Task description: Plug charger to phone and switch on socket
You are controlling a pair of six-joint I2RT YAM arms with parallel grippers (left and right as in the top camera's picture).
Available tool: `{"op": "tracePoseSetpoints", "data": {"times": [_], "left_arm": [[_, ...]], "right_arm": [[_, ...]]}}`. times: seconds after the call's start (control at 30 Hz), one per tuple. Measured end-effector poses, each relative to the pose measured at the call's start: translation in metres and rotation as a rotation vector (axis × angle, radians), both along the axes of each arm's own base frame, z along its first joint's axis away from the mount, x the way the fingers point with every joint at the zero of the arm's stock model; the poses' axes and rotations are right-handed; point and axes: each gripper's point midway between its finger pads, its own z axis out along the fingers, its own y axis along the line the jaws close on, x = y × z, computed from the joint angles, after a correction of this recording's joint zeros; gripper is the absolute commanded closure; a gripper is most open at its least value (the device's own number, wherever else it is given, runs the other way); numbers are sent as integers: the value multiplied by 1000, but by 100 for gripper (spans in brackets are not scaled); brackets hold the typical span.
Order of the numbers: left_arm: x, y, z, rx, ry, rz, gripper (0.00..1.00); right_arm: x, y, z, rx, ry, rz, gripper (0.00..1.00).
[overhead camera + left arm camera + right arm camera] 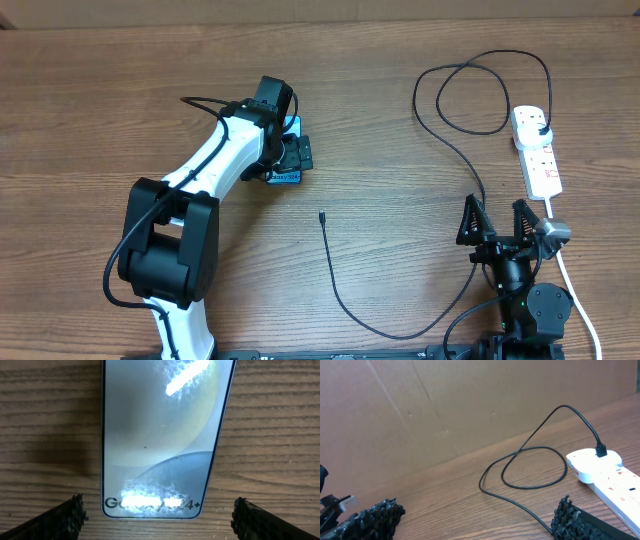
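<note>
The phone [165, 435] lies flat on the wooden table, screen lit and glaring, with its lower edge between my left gripper's [157, 507] open fingers [65, 520], which stand wide on either side without touching it. From overhead the left gripper [288, 150] covers most of the phone [284, 178]. The charger cable [345, 295] lies loose, with its connector tip [322, 215] free on the table and its black plug [541, 128] seated in the white socket [537, 150]. My right gripper [497, 222] stands open and empty below the socket, over the cable [530, 450].
The socket's thick white cord [572, 285] runs down past the right arm's base. The charger cable loops [470, 90] at the back right. A brown cardboard wall [445, 405] stands behind the table.
</note>
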Motion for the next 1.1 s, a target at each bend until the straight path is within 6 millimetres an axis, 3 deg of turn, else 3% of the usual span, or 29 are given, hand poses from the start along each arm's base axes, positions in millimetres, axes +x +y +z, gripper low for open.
{"op": "tracePoseSetpoints", "data": {"times": [1.1], "left_arm": [[19, 3, 3, 25, -83, 11, 0]], "right_arm": [[0, 0, 0, 0, 0, 0, 0]]}}
